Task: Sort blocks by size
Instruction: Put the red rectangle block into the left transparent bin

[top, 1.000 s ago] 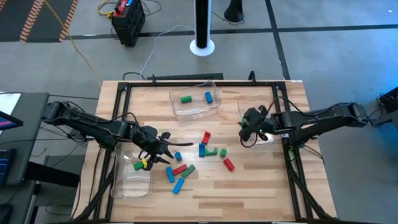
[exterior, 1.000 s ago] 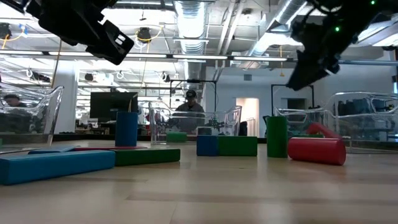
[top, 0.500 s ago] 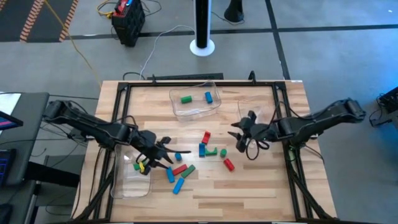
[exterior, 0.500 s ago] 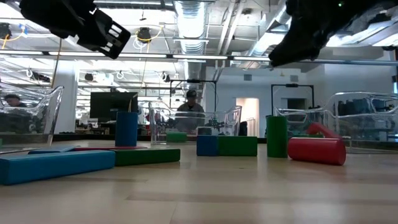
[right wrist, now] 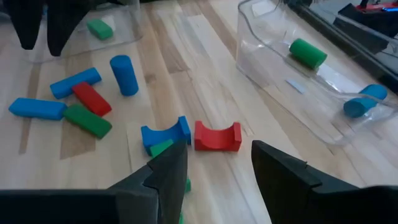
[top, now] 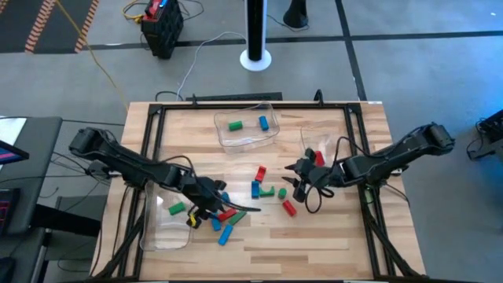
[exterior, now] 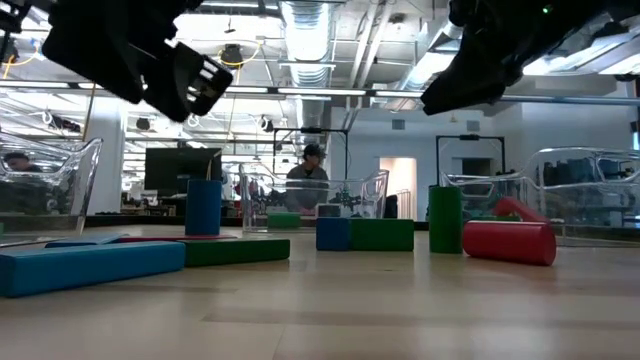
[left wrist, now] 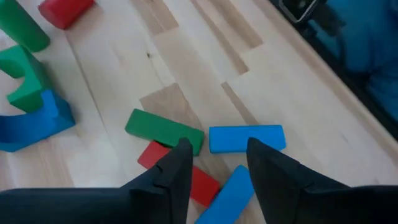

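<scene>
Grippers have both moved to the loose blocks [top: 259, 191] mid-frame: left gripper [top: 211, 211] and right gripper [top: 297, 178] each hover, fingers apart, empty, ready to pick.

The table [top: 330, 236] was pale wood of butt-jointed planks with a smooth satin finish. The blocks [left wrist: 165, 131] looked matt, painted solid red, green and blue, smooth-faced. The trays [right wrist: 298, 74] were clear glossy plastic catching highlights. A matt black metal frame [top: 157, 126] edged the tabletop.
</scene>
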